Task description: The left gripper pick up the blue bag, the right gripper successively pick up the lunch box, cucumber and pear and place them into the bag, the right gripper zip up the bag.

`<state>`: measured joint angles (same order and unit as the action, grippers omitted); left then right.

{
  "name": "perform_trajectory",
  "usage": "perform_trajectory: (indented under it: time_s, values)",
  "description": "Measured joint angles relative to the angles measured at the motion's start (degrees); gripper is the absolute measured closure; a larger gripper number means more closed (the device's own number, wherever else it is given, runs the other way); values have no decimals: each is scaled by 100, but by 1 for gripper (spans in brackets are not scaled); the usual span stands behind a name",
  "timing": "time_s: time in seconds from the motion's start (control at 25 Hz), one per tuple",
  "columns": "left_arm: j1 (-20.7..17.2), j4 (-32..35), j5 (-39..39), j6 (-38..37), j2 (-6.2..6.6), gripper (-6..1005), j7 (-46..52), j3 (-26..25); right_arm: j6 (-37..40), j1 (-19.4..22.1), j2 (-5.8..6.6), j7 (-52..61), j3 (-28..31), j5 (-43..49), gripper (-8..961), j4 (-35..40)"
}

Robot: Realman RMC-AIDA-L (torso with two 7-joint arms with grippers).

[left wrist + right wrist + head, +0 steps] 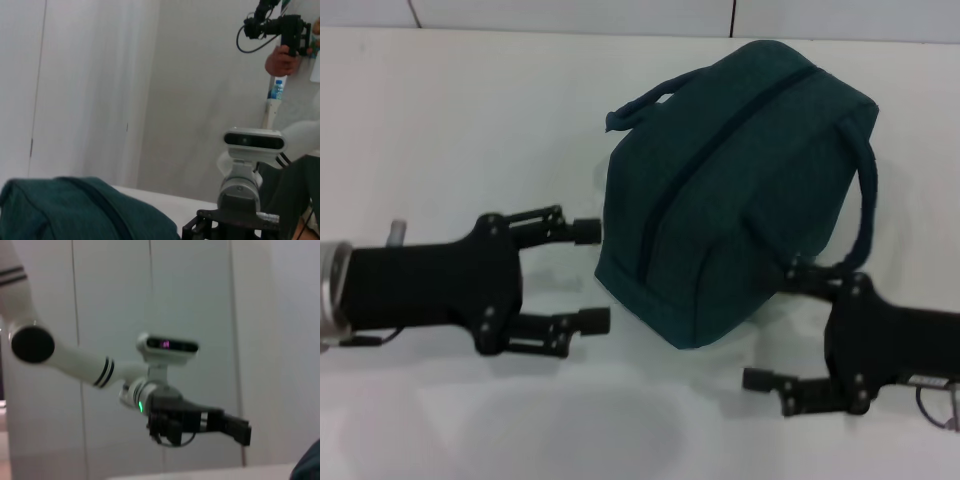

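On the white table (440,120), the bag (730,180) sits centre-right in the head view, lying at an angle with its zipper (710,150) running diagonally across the top. Zipper line looks closed along its visible length; the pull isn't visible. One handle (638,104) flops off the far-left end, the other (866,190) loops down the right side.

Left gripper (595,277) is just left of the bag, well above the table, fingers spread wide and holding nothing. Its upper fingertip (586,231) is right at the bag's left edge; can't tell if it's touching. The lower fingertip is clear of the fabric.

Right gripper (775,325) is at the bag's near-right corner, also spread, nothing pinched. One finger (802,270) is up against the bag's lower edge near the handle loop, and the other finger points left over bare table.

Left wrist view: bag top (75,210) in the foreground, right arm's wrist and camera beyond it. Right wrist view: left gripper (242,430) seen against the wall, green ring light (140,406) on.
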<state>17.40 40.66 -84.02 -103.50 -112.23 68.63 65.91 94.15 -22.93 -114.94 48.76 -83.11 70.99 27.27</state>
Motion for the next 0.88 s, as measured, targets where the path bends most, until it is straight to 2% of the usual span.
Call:
perform_trajectory:
  time_s: [0.32, 0.52, 0.88]
  values:
    - [-256, -63, -235, -145, 36, 128, -112, -12, -175, 15, -20, 20, -25, 199, 76, -103]
    - [-409, -55, -323, -205, 13, 129, -163, -236, -214, -13, -22, 20, -80, 203, 76, -136]
    - [-447, -64, -540, -337, -10, 129, -163, -279, -293, -34, -27, 19, -83, 204, 76, -89]
